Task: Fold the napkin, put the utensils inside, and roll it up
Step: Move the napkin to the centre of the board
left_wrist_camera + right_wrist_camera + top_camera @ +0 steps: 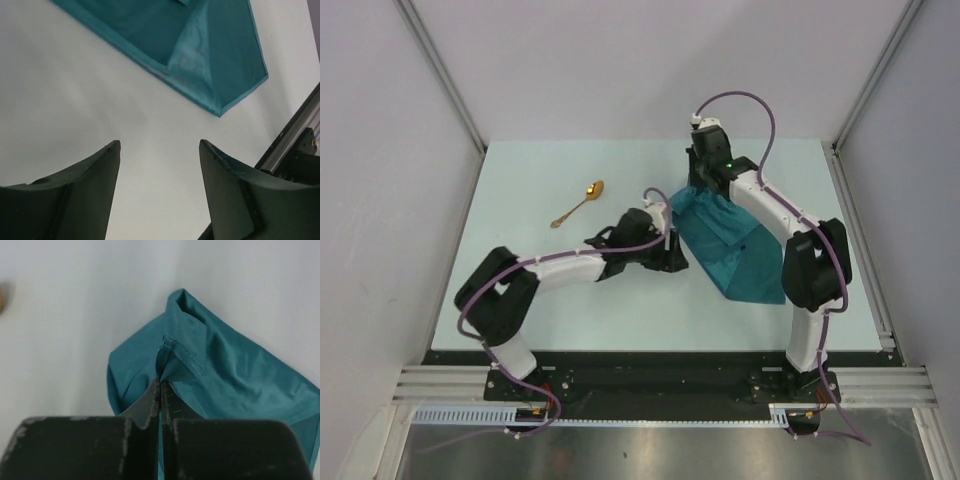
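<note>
Folding: right pincer [160,386] pinches a hem of the napkin [735,248].
The napkin hangs bunched from its tips, so I would carry the hem low and lay it edge to edge. The left pincer [160,146] gapes empty, with the napkin just ahead. The spoon [582,202] lies well behind it.

one teal napkin [715,240], one gold spoon [582,200], two claws, left [160,145] and right [160,381]

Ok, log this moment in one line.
left gripper: open, empty | right gripper: shut on teal shiny fabric napkin | slim gold metal spoon: lying apart
</note>
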